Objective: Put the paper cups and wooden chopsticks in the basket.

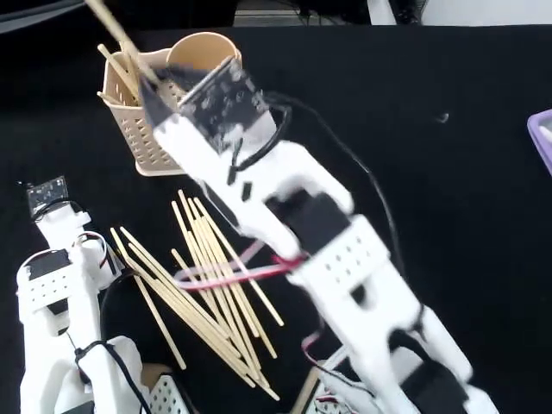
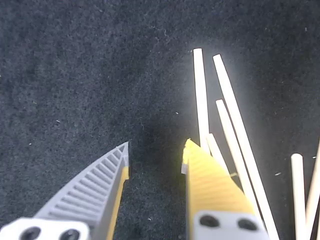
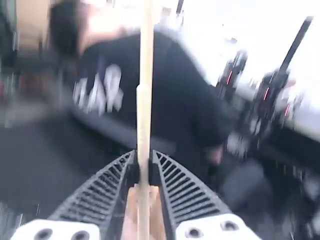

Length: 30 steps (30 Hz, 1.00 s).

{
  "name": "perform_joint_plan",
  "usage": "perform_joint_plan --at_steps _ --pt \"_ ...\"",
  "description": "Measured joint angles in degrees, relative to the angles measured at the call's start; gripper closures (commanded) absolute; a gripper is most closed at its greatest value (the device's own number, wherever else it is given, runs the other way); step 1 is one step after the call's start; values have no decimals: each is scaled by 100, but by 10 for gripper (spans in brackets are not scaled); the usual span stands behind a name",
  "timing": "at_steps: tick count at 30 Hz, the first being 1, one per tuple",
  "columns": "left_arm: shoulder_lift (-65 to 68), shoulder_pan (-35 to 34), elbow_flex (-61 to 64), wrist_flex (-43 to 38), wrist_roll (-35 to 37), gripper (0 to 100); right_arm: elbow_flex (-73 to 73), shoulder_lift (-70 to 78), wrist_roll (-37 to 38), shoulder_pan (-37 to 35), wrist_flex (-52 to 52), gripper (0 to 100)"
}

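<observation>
High view: basket (image 1: 136, 129) sits upper left of frame on the black table (image 1: 431, 216). A paper cup (image 1: 207, 50) stands inside it on its right side, and a few sticks lean in its left corner. The right gripper (image 1: 148, 86) is over the basket mouth, clamped on one held chopstick (image 1: 110, 24) that slants up to the top-left edge. The loose chopsticks (image 1: 211, 276) lie fanned on the table at lower centre-left, partly under the right arm. The left arm (image 1: 56, 276) is at lower left, just beside the pile. A purple object (image 1: 542, 129) is cut off by the right edge

Left wrist view: left gripper (image 2: 156, 145) is partly open, nothing between the fingers, low over the table (image 2: 75, 75). The loose chopsticks (image 2: 200, 90) lie just beside the yellow finger

Right wrist view: right gripper (image 3: 143, 162) is pinched tight on the held chopstick (image 3: 145, 75), which stands upright between the ribbed fingers. Whether it is one stick or two overlapped, cannot tell. The background is blurred
</observation>
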Motion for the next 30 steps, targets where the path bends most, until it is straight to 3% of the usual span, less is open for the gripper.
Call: perform_joint_plan --at_steps 6,15,19,25,30 --pt "0 0 0 0 0 827 -1037 1415 -316 9 -1776 988" --pt "0 0 0 0 0 827 -3385 3956 -316 9 -1952 988" --pt "0 0 0 0 0 827 -3622 4721 -316 9 -1934 983" --pt "0 0 0 0 0 827 -3938 4800 -325 9 -545 822" --pt "0 0 0 0 0 827 -4703 4800 -730 9 730 818"
